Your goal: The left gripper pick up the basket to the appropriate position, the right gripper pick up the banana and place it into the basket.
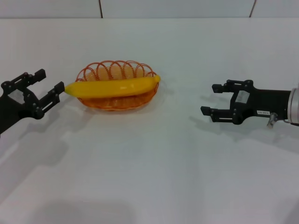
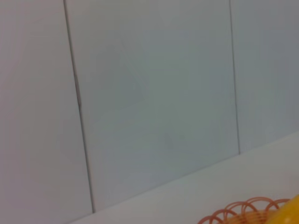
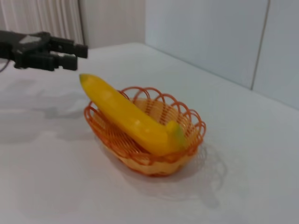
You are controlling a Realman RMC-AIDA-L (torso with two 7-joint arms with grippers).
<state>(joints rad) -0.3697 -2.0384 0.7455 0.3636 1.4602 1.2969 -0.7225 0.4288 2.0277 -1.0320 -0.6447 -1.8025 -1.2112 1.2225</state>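
The white desk (image 1: 154, 168) lies bare around the orange wire basket (image 1: 117, 103). The banana (image 1: 112, 87) rests in the basket, left tip overhanging. Left gripper (image 1: 50, 83), jaws apart, sits just beside; right gripper (image 1: 209, 99), jaws apart, well away.

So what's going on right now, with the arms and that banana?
Left gripper open, empty, beside basket. Right gripper open, empty, well clear. Banana lying in basket, left tip overhanging rim. Nothing in the way.

basket (image 1: 117, 88) on counter (image 1: 154, 163), left of centre, far half | banana (image 1: 112, 87) lies lengthwise in basket, left tip overhanging rim | left pincer (image 1: 49, 86) just left of that tip, apart | right pincer (image 1: 210, 99) well right, apart
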